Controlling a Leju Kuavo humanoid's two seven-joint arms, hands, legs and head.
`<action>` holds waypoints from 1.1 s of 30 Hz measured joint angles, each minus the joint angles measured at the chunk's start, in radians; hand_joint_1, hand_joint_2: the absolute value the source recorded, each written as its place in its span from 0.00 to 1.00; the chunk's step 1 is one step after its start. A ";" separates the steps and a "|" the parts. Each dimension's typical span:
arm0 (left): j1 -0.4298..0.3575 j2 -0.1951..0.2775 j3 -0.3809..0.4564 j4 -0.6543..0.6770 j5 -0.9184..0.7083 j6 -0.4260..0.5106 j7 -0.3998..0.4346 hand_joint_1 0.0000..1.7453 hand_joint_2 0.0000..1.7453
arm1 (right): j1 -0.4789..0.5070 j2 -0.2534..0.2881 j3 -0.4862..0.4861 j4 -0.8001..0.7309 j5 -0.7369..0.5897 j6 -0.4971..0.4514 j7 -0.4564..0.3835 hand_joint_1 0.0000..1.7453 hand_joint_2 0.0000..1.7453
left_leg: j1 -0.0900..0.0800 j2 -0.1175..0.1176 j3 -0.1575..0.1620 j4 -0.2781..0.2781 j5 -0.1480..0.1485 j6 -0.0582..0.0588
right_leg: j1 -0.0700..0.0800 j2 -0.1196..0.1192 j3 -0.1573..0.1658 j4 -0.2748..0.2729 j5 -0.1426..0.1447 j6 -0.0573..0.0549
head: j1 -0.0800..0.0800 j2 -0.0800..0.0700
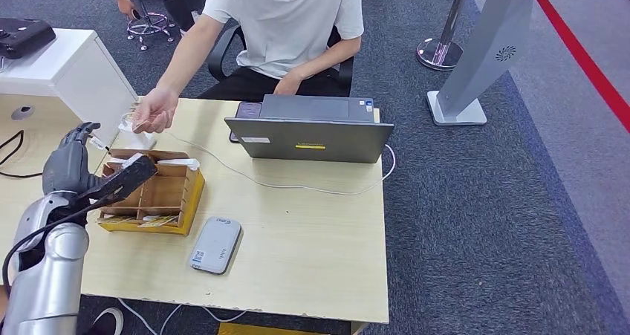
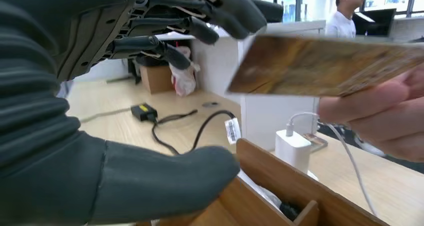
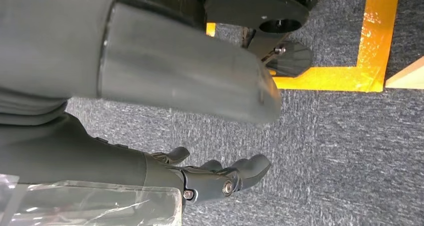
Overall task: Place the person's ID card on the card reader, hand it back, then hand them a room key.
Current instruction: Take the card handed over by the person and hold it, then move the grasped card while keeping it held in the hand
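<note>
We are reaching the left hand (image 2: 150,85), fingers spread and holding nothing, toward the ID card (image 2: 320,65) the person's hand (image 1: 154,111) is offering above the tabletop (image 1: 312,231). Thin, stiff, likely slippery: pinch its free edge. Right hand (image 3: 210,178) is hanging empty, fingers apart.

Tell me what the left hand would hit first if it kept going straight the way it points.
Most likely the card pinched in the person's hand, just ahead of the open left hand. Depth is hard to judge, so the dark fingers may pass beside it.

Card reader (image 1: 216,244) right of divided box (image 1: 153,194); laptop (image 1: 310,130) behind.
</note>
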 joint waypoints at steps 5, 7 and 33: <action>-0.021 0.046 -0.105 -0.002 -0.128 0.048 0.082 1.00 1.00 | 0.000 0.016 0.002 0.001 0.010 -0.010 0.013 0.00 1.00 | 0.000 0.000 0.000 0.000 0.000 0.000 | 0.000 0.000 0.000 0.000 0.000 0.000 | 0.000 0.000; -0.028 0.064 -0.145 -0.005 -0.179 0.067 0.113 1.00 1.00 | 0.000 0.023 0.004 0.001 0.015 -0.015 0.018 0.00 1.00 | 0.000 0.000 0.000 0.000 0.000 0.000 | 0.000 0.001 0.000 0.000 0.000 0.000 | 0.000 0.000; 0.026 0.062 -0.506 -0.167 -0.531 0.241 0.232 1.00 1.00 | 0.000 0.083 0.013 0.002 0.042 -0.075 0.066 0.00 1.00 | 0.000 0.001 -0.001 0.000 0.000 0.000 | 0.000 0.001 0.001 0.000 0.000 0.000 | 0.000 0.000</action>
